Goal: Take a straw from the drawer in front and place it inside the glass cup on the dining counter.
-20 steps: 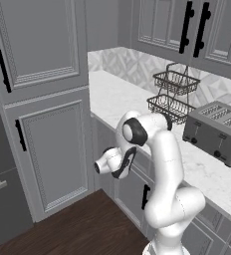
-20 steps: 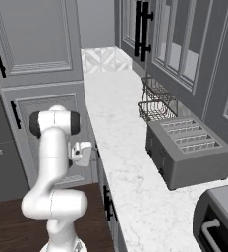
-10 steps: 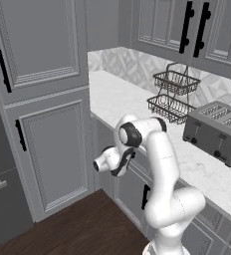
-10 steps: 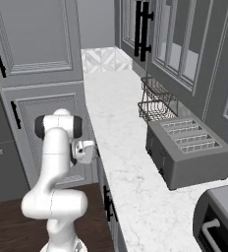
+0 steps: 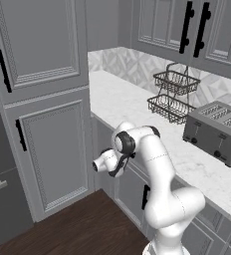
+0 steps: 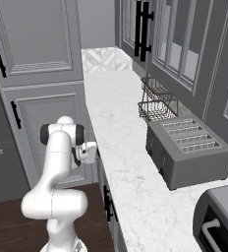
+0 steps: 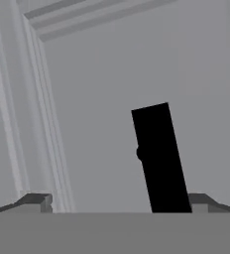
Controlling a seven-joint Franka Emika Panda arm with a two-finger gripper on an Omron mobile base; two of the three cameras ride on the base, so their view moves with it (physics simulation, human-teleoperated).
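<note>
**Tool spread wide before the drawer handle**

The drawer (image 7: 102,114) is closed, so nothing inside it can be seen. The tool (image 7: 118,201) has its fingers wide apart, holding nothing, close to the grey framed front. In the hand view the short black bar handle (image 7: 160,158) stands nearly upright, slightly tilted. The base views show the wire basket (image 5: 174,94) and toaster (image 5: 218,130) on the worktop (image 5: 137,112).

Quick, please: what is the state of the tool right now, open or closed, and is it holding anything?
Tool: open, holding nothing; a black handle on a grey panel stands just ahead of it.
</note>
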